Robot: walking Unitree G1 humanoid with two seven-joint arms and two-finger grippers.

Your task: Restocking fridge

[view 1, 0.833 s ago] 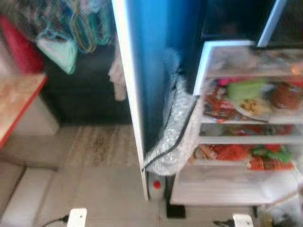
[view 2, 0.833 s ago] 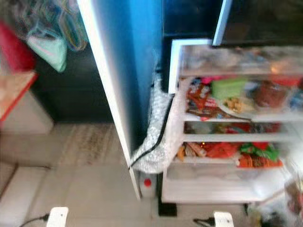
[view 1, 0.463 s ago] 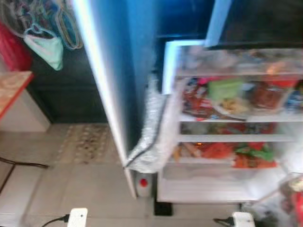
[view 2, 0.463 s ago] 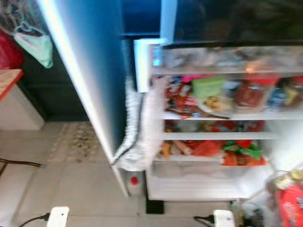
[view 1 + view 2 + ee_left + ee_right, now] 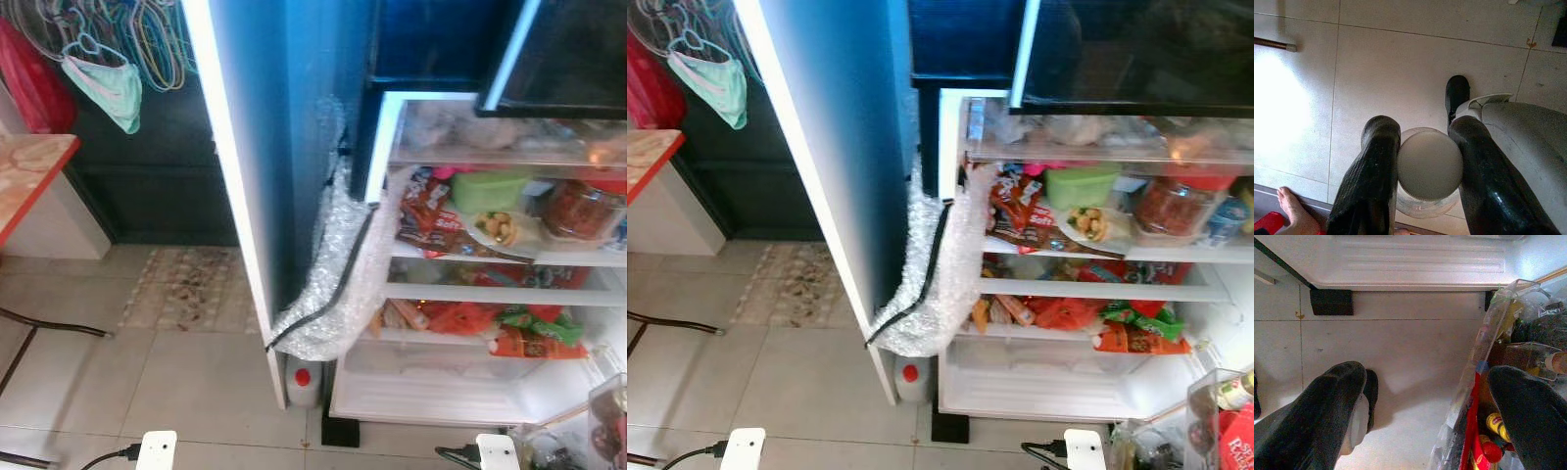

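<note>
The fridge (image 5: 392, 196) stands open ahead and to my right. Its shelves (image 5: 490, 294) carry a green tub (image 5: 490, 188), a jar of red food (image 5: 578, 208), a plate of food (image 5: 500, 227) and snack packets (image 5: 426, 211). Red and green packets (image 5: 529, 328) lie on a lower shelf, above a pale drawer (image 5: 441, 377). My left gripper (image 5: 1425, 142) hangs over the tiled floor, shut on a clear jar with a grey-white lid (image 5: 1430, 164). My right gripper (image 5: 1430, 377) is open with nothing in it, low beside the fridge's base (image 5: 1400, 264).
A tall blue panel with a white edge (image 5: 274, 147) stands left of the fridge, with bubble wrap and a black cable (image 5: 333, 294) hanging off it. A red-capped bottle (image 5: 302, 380) sits on the floor. The door rack (image 5: 1508, 382) holds bottles. A person's bare foot (image 5: 1290, 210) is close behind. A red-edged table (image 5: 29, 186) is at left.
The whole picture has swung sideways and sharpened as my head camera moved. Nothing in the scene itself has visibly moved.
</note>
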